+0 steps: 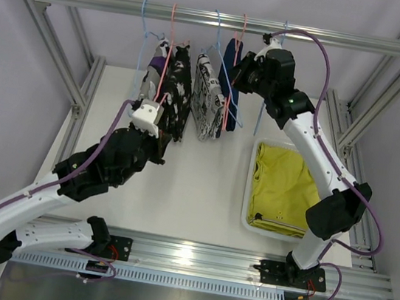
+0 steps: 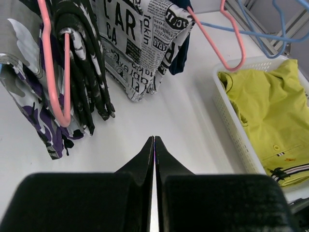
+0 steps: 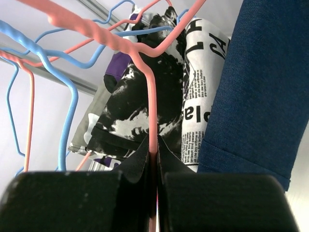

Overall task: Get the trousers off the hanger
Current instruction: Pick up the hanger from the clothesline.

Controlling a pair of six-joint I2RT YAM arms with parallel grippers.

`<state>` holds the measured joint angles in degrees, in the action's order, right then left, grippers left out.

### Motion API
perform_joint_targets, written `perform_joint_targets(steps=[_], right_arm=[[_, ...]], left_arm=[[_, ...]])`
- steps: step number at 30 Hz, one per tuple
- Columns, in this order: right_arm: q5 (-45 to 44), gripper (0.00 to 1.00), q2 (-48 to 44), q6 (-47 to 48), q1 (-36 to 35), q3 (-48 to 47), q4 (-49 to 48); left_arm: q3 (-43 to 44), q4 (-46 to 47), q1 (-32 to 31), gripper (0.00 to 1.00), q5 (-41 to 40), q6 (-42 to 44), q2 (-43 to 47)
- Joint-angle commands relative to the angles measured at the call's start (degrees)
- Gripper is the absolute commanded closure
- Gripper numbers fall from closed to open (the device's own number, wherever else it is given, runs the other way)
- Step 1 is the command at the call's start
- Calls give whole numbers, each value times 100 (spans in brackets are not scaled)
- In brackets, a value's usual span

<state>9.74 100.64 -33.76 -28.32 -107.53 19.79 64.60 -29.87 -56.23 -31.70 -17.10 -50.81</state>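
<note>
Several trousers hang on hangers from the rail: purple camouflage, black-and-white, newspaper print and navy blue. My right gripper is shut on the pink hanger's wire, beside the navy trousers. My left gripper is shut and empty, low in front of the camouflage trousers and the newspaper-print trousers. The yellow-green trousers lie in the white basket.
Blue and pink hangers hang on the rail among the trousers. Aluminium frame posts stand on both sides of the white table. The basket sits at the right of the table.
</note>
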Motion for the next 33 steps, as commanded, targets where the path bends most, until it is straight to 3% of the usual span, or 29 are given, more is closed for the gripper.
perform_joint_targets(steps=[1, 11, 19, 33], right_arm=[[-227, 100, 25, 669, 344, -647, -793], [-683, 100, 0, 1134, 81, -1042, -643], [-974, 100, -150, 1310, -130, -621, -880], [-2370, 100, -993, 1346, -367, 513, -1794]], left_arm=[[-385, 393, 6, 99, -99, 321, 167], [-782, 570, 446, 99, 357, 348, 168], [-817, 517, 481, 97, 358, 313, 264], [-835, 482, 472, 96, 358, 295, 317]])
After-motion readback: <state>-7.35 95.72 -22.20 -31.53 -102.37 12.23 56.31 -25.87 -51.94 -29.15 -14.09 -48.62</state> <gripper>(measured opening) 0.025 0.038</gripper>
